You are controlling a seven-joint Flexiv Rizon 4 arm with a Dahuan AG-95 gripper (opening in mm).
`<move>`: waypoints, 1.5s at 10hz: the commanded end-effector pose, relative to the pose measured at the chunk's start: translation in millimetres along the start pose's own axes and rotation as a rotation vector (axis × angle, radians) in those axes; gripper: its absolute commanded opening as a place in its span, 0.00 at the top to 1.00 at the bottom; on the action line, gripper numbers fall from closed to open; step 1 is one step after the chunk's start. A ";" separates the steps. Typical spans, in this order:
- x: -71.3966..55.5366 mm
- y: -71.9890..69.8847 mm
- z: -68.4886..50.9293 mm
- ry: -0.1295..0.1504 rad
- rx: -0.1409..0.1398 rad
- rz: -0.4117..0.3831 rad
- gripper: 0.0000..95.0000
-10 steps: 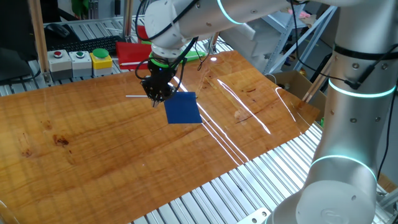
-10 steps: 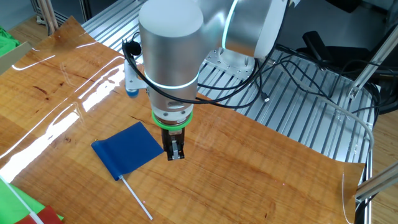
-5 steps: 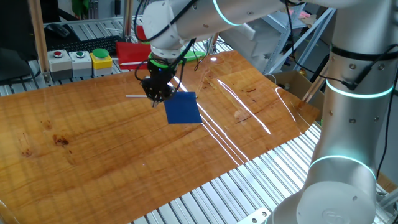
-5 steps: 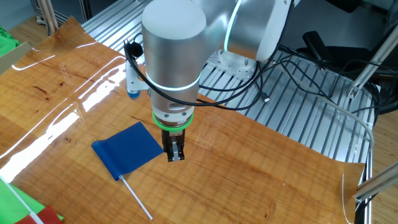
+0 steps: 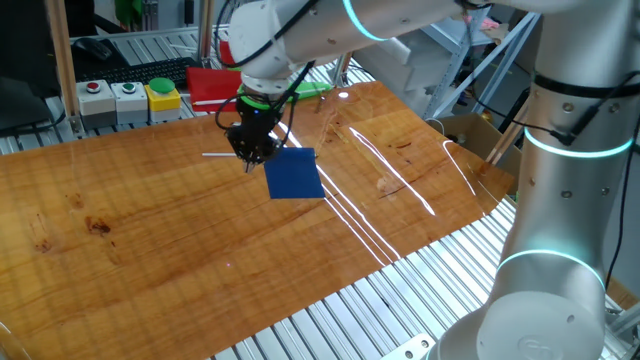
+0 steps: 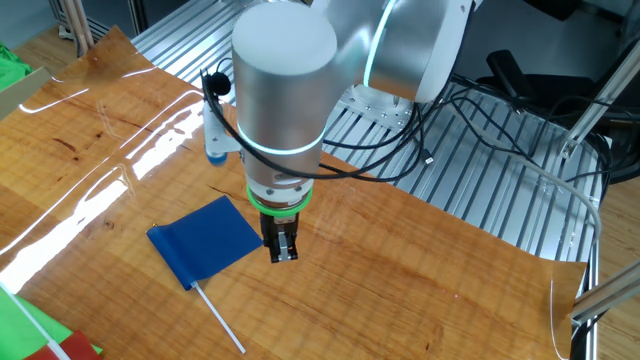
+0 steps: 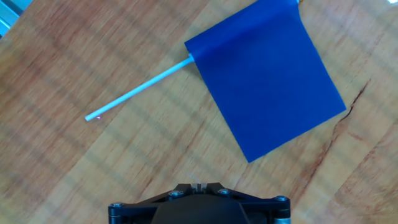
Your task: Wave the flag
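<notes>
Stage of the task: the flag (image 5: 294, 174) lies flat on the wooden table (image 5: 150, 240), its dark blue cloth spread out and its thin white stick (image 7: 138, 87) resting on the boards, pointing away from the cloth. Nothing has been lifted, so the grasp, the lift and the waving itself are all left to do; judged from this, the task is at its very start, in the approach.

The gripper (image 6: 281, 246) hangs above the table with its fingers pointing downward. In one fixed view it stands over the end of the cloth where the stick comes out; in the other fixed view it appears just beside the near corner of the cloth (the two views do not settle exactly which part of the flag lies under it). In the hand view the flag fills the upper part of the picture, and only the dark body of the hand (image 7: 199, 202) shows at the lower edge, with the closed fingertips at its middle.

State of the fingers: in the other fixed view they look narrow and close together, with no clear gap between them, and nothing is held between them. They touch neither cloth nor stick as far as can be seen. To take the stick they would probably have to spread first and then come down around it
</notes>
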State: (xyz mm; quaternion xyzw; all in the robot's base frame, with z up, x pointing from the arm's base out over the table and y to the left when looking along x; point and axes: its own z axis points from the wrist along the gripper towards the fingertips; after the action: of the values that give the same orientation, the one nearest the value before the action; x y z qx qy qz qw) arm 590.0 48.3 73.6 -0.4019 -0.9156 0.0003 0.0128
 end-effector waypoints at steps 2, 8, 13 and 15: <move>1.7 -2.3 -1.5 0.014 -0.027 0.011 1.00; 0.1 2.0 0.9 0.050 -0.034 0.270 1.00; -17.9 38.6 20.1 0.072 -0.055 0.462 1.00; -26.0 51.0 28.4 0.059 -0.076 0.542 1.00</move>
State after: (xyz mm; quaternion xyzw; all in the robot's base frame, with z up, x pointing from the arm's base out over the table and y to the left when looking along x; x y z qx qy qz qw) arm 635.9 61.8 48.1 -0.6096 -0.7913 -0.0382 0.0276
